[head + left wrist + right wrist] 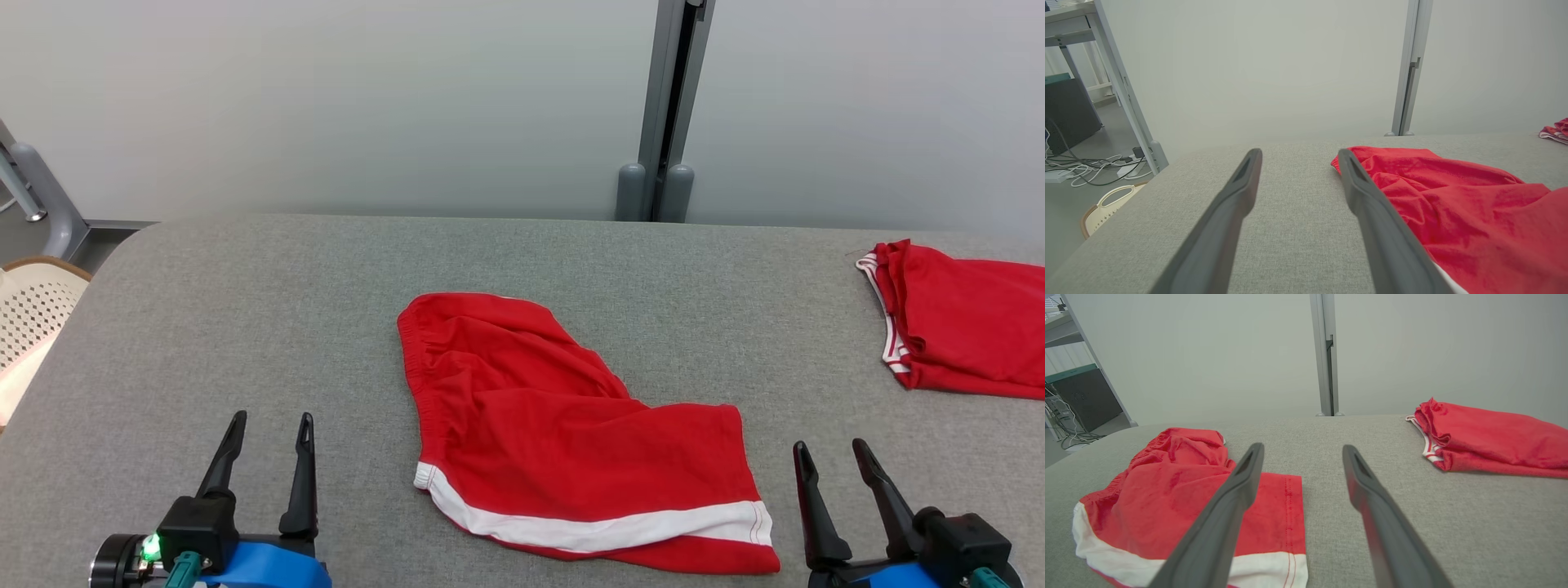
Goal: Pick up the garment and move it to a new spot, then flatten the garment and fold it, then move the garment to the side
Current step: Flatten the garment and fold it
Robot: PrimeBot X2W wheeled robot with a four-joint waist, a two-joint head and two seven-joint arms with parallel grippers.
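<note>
1. While my left gripper point(273, 417) and right gripper point(829, 446) hang empty, jaws spread, the garment point(563, 425) (red shorts, white hem) lies rumpled on the table point(245, 286) between them.
2. Handling, I judge: light, limp, unbreakable.
3. Hold: pinch the waistband point(411, 367), left edge.

Garment point(1474, 216) partly beyond left wrist view's edge
</note>
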